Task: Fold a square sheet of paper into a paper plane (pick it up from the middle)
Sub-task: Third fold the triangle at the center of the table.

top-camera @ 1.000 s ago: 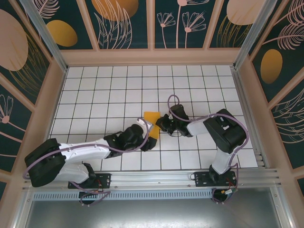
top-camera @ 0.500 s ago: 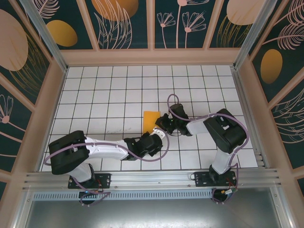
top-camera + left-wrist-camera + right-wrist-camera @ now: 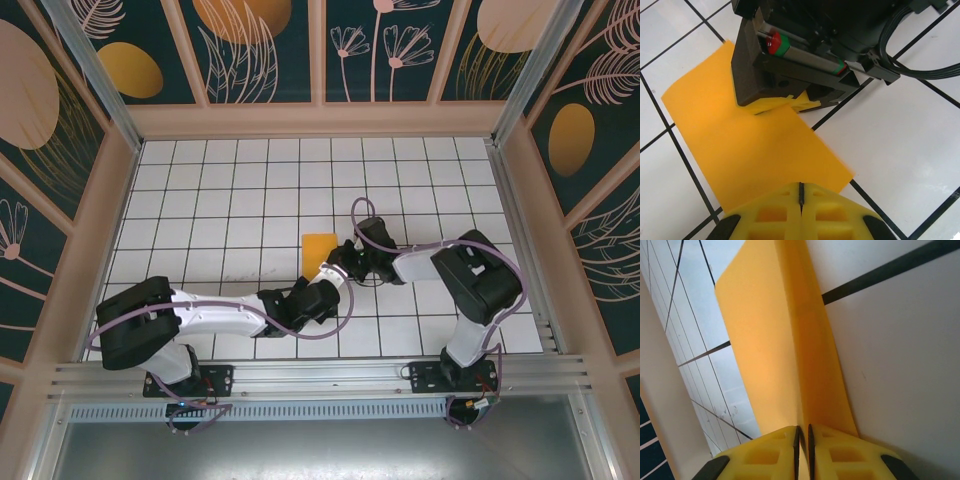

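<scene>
Paper (image 3: 755, 145): folded, lay mid-way across the counter (image 3: 200, 200), nearer its near edge.
Left hand (image 3: 801, 192): clenched tight, tips at the paper's near edge.
Right hand (image 3: 804, 432): pinched a raised fold along the paper's side.

Orange-yellow square sheet of paper (image 3: 318, 247) on a white table (image 3: 220, 190) gridded with black lines. Dark teal walls (image 3: 262, 75) carry orange ovals and pale pink plant outlines. White-and-black arms (image 3: 215, 315), purple cables (image 3: 362, 214), yellow finger pads (image 3: 770, 216).
</scene>
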You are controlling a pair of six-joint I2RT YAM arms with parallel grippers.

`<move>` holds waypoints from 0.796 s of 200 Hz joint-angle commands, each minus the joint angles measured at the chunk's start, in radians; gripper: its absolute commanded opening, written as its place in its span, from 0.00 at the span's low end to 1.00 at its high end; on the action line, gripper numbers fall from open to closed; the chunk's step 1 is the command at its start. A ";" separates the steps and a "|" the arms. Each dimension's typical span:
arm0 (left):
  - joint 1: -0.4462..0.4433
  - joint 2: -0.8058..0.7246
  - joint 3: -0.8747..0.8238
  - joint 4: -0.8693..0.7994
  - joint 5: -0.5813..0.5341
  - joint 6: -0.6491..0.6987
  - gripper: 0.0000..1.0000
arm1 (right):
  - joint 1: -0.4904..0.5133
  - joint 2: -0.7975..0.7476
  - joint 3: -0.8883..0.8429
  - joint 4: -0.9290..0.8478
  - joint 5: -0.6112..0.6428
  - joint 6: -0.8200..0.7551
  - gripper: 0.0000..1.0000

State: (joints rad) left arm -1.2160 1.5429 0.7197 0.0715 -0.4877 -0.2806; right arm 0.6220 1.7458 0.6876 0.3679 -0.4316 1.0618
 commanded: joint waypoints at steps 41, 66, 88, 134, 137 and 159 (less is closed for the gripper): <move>0.052 -0.062 -0.020 0.038 0.118 -0.023 0.00 | 0.002 -0.139 0.028 -0.152 0.094 -0.131 0.25; 0.055 -0.097 -0.044 0.062 0.140 -0.016 0.16 | 0.002 -0.103 0.032 -0.067 -0.008 -0.113 0.23; 0.055 -0.125 -0.072 0.071 0.159 -0.018 0.29 | 0.002 -0.060 0.038 0.011 -0.077 -0.091 0.22; 0.041 -0.112 -0.074 0.047 0.161 0.010 0.55 | 0.003 -0.026 0.058 0.017 -0.089 -0.075 0.21; 0.037 -0.104 -0.071 0.045 0.154 0.013 0.55 | 0.004 -0.029 0.057 0.018 -0.088 -0.074 0.20; 0.004 -0.032 -0.041 0.019 0.067 0.027 0.58 | 0.002 -0.034 0.051 0.023 -0.079 -0.070 0.19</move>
State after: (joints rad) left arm -1.1801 1.4410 0.6476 0.1158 -0.3496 -0.2802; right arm 0.6216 1.7035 0.7185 0.3527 -0.4969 0.9787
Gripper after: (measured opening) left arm 0.574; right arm 0.196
